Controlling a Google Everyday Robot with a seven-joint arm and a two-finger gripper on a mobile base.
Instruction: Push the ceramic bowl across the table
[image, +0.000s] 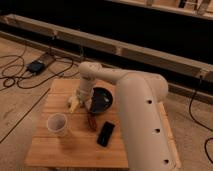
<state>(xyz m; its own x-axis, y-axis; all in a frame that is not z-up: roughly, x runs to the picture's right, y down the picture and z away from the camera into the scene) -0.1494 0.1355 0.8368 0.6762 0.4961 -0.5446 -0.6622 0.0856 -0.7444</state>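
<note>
The ceramic bowl (102, 98), dark and glossy, sits near the middle of the light wooden table (47, 152). My white arm comes in from the lower right, bends above the bowl and drops down at its left side. My gripper (80, 96) is low over the table and right against the bowl's left rim. A pale yellowish piece (73, 104) shows just below the gripper; whether it belongs to the gripper or is a separate object is unclear.
A white cup (57, 124) stands at the table's front left. A flat black phone (105, 134) lies in front of the bowl, and a brown bar-shaped item (91, 120) lies between cup and phone. Cables and a power box (36, 66) lie on the floor to the left.
</note>
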